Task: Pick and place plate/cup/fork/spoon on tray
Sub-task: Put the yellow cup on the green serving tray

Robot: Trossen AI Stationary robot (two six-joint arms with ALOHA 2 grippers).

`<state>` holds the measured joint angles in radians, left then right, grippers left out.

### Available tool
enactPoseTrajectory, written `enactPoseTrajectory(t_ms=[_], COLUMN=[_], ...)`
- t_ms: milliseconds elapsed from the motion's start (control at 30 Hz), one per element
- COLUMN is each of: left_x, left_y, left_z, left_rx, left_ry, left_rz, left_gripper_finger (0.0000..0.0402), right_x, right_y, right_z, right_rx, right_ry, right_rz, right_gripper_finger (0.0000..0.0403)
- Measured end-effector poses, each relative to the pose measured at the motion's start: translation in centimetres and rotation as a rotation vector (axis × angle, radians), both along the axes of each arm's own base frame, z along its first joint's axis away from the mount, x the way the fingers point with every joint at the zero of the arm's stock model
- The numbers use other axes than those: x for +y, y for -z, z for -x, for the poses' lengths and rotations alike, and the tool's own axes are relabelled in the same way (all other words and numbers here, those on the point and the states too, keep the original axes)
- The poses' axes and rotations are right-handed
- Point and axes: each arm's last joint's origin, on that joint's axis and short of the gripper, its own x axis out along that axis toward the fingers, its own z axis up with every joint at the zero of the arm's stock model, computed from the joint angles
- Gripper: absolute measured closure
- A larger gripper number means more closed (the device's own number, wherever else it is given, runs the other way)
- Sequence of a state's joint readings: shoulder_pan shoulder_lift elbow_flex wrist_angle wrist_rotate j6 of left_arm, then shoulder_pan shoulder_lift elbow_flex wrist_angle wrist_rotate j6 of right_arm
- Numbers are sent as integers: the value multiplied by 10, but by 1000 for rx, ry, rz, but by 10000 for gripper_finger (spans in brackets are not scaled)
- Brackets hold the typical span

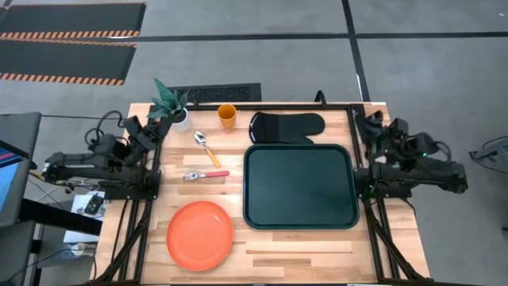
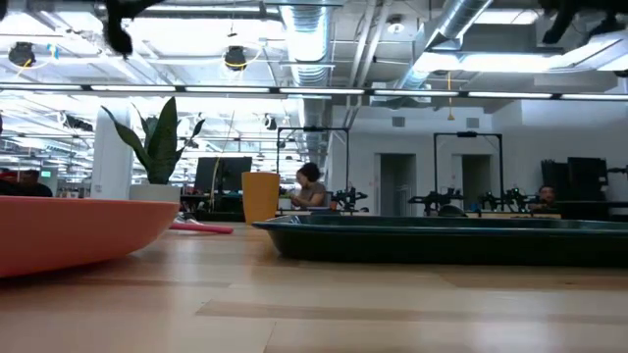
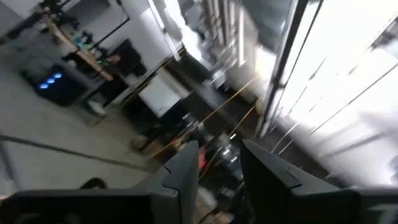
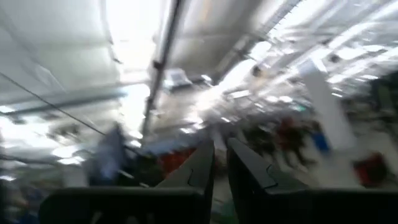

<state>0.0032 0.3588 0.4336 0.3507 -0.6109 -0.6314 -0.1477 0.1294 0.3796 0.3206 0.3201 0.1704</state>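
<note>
The orange-red plate [image 1: 200, 235] lies on the table near the front left and also shows in the low view [image 2: 69, 233]. The dark tray [image 1: 298, 187] lies flat at centre right. The orange cup [image 1: 227, 116] stands upright at the back. The spoon [image 1: 208, 148] and the fork [image 1: 206, 175] lie flat left of the tray. My left gripper [image 1: 153, 129] moves over the table's left edge, its fingers [image 3: 186, 165] slightly apart and empty. My right gripper [image 1: 367, 125] moves over the right edge, its fingers [image 4: 202, 163] nearly together and empty.
A dark oven mitt [image 1: 287, 127] lies behind the tray. A white pot with a green plant [image 1: 173, 105] stands at the back left, close to my left gripper. Bare wood shows in front of the tray. People sit in the room beyond the table [image 2: 310, 186].
</note>
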Motion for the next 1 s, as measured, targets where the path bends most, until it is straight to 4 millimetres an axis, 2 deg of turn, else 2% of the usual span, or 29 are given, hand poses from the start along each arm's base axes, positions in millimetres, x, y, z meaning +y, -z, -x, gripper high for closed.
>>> enactPoseTrajectory(t_ms=[100, 200, 333, 500, 600, 700, 867, 1000], left_x=[0, 0, 0, 1, 1, 1, 1, 1], left_y=[-18, -32, -48, -64, -66, -64, -59, -56], left_z=[-12, -23, -30, -30, -30, -30, -29, -28], left_rx=[154, 308, 489, 569, 571, 578, 613, 627], left_ry=[-8, 0, -5, -30, -29, -26, -16, -15], left_rz=[-4, 5, 13, 21, 22, 43, 79, 106], left_gripper_finger=[282, 270, 257, 250, 250, 250, 250, 250], right_x=[-3, -6, -12, -27, -44, -61, -88, -104], right_y=[-24, -40, -53, -62, -59, -55, -41, -29], right_z=[-8, -28, -66, -123, -157, -189, -240, -277], right_rx=[149, 329, 517, 641, 716, 754, 785, 743], right_ry=[52, 72, 75, 113, 154, 184, 217, 218], right_rz=[-47, -76, -97, -108, -145, -190, -232, -272], right_gripper_finger=[332, 328, 300, 232, 193, 171, 164, 163])
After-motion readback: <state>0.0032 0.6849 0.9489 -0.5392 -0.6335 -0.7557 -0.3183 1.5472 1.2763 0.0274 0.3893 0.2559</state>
